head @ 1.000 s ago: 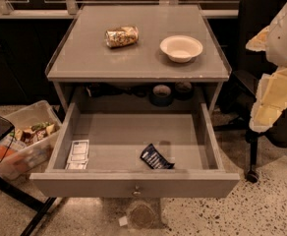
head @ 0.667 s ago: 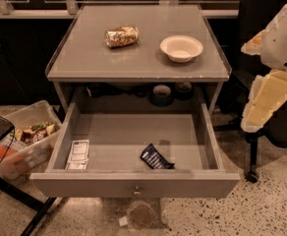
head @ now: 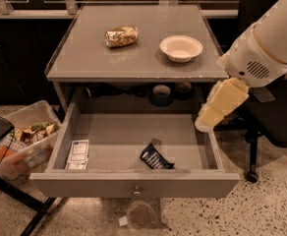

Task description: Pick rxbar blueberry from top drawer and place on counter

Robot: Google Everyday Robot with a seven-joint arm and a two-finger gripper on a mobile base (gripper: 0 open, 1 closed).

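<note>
The rxbar blueberry (head: 156,159), a dark navy wrapper with white print, lies flat near the front middle of the open top drawer (head: 109,132). The drawer's front panel carries a small round knob (head: 136,191). The grey counter (head: 133,58) is above it. My arm comes in from the upper right, white then cream-coloured. Its gripper (head: 205,123) hangs above the drawer's right wall, to the right of and higher than the bar, holding nothing that I can see.
A white printed packet (head: 78,154) lies at the drawer's front left. On the counter are a gold-and-silver foil can (head: 121,36) and a white bowl (head: 181,48). A plastic bin of snacks (head: 25,141) sits on the floor left; a black office chair (head: 276,117) stands right.
My arm has swung left and down from the right edge, so the gripper end now hangs over the drawer's right wall. The bar, packet, can and bowl have not moved.
</note>
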